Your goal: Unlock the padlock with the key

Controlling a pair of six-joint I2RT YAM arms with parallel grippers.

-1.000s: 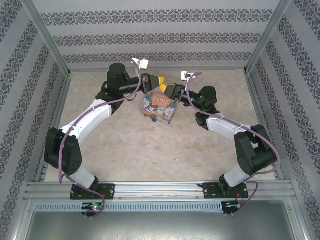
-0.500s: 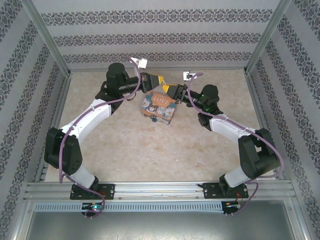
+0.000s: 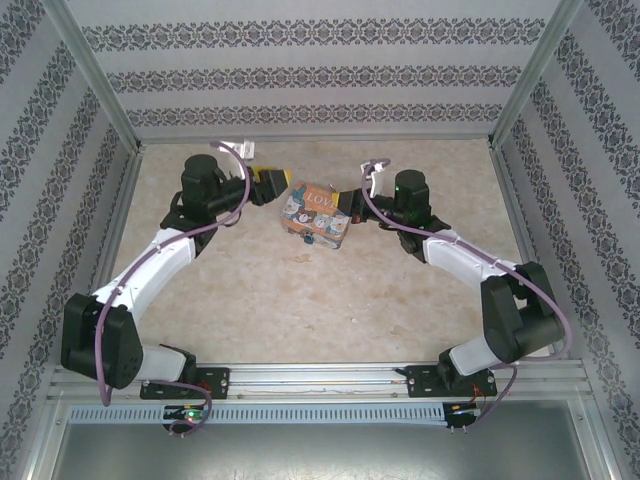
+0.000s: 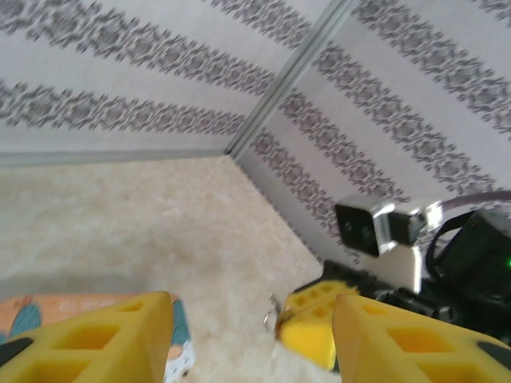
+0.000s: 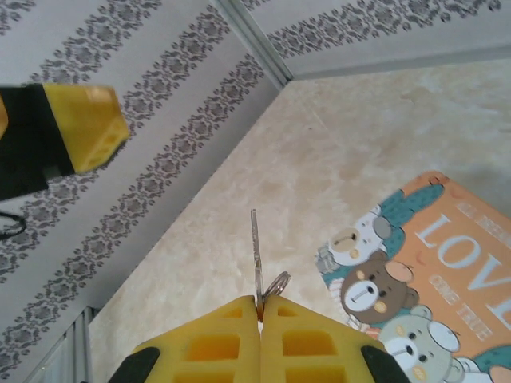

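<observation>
Looks like a robotics lab test cell to me, not anybody's home. A left arm (image 3: 160, 260) and right arm (image 3: 460, 262) are bolted to an aluminium rail (image 3: 320, 380) at the near edge. A beige stone-look tabletop (image 3: 300, 310) is boxed in left, right and far by wallpapered panels (image 3: 320, 70) on metal posts (image 3: 95, 75).
</observation>
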